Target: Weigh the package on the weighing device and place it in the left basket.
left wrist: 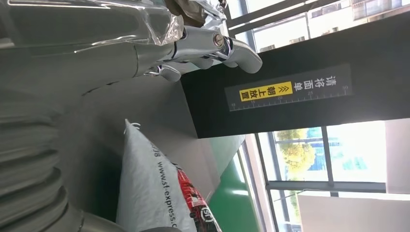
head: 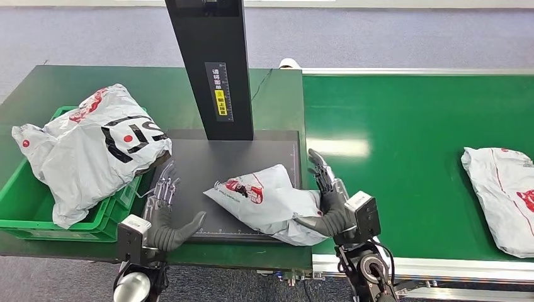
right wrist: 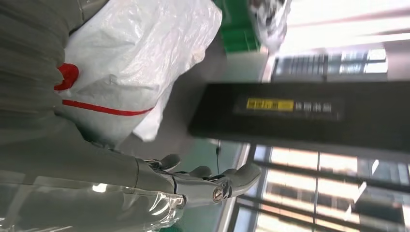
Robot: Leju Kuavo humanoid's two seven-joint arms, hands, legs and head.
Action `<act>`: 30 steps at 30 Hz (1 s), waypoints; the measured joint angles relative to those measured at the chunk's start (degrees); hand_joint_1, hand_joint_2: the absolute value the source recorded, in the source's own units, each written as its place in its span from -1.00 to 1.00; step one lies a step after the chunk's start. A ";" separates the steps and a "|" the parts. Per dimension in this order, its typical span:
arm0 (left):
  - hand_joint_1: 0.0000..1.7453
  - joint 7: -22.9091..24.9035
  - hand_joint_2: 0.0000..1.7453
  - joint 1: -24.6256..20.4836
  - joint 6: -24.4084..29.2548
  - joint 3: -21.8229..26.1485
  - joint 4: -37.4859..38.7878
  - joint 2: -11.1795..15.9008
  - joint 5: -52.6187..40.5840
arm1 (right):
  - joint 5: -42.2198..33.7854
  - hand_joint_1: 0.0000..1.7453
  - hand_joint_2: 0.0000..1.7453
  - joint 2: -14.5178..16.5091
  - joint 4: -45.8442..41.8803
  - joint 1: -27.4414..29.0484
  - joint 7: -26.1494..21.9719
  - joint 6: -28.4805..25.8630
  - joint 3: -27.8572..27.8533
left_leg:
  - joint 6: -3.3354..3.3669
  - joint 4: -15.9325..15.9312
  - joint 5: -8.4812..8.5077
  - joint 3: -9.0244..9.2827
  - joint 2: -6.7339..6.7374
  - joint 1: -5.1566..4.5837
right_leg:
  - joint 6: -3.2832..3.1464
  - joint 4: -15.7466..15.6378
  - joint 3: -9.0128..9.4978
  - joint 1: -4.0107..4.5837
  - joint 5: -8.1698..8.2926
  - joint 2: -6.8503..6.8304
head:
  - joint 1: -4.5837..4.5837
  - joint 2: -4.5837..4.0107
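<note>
A small white package [head: 267,201] with a red logo lies on the dark plate of the weighing device [head: 208,167], its right end hanging over the plate's edge. My right hand [head: 326,201] lies against that end, fingers straight and thumb over the bag; the package [right wrist: 140,58] shows beside its palm. My left hand [head: 165,214] rests open on the plate's left edge, a gap away from the package [left wrist: 154,188]. The green basket [head: 38,207] at the left holds a large white package [head: 88,151].
The device's black post [head: 214,63] rises behind the plate. Another white package [head: 504,195] lies at the right end of the green conveyor belt [head: 403,145]. The table's front edge runs just behind my wrists.
</note>
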 joint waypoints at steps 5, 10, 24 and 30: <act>-1.00 -0.11 1.00 0.01 -0.40 -0.01 0.00 0.01 -0.25 | -1.79 -1.00 1.00 -0.79 1.11 0.05 1.35 7.26 0.15 | 0.00 0.00 0.00 0.01 0.00 0.00 | 0.00 0.00 0.00 0.00 0.00 0.01 | -0.01 0.00; -1.00 -0.11 1.00 0.02 -0.57 0.01 0.02 0.02 -0.39 | -1.96 -1.00 1.00 -1.38 3.30 -0.24 4.12 12.72 1.20 | 0.00 -0.01 0.00 0.00 -0.01 0.00 | 0.00 0.00 0.01 0.00 0.00 0.00 | 0.00 0.00; -1.00 -0.11 1.00 0.63 -0.54 0.12 0.00 0.10 -0.74 | -6.93 -1.00 1.00 -1.98 7.83 -2.29 2.98 19.95 2.69 | 0.00 0.00 0.00 0.01 -0.01 0.00 | 0.00 0.00 0.01 0.00 0.00 0.00 | -0.01 0.00; -1.00 0.20 1.00 0.57 -0.86 0.23 0.01 0.10 -0.81 | -7.79 -1.00 1.00 -2.45 7.84 -2.28 1.41 24.81 3.14 | 0.00 0.00 0.00 0.01 -0.01 0.00 | 0.00 0.00 0.01 0.00 0.00 0.00 | -0.01 0.00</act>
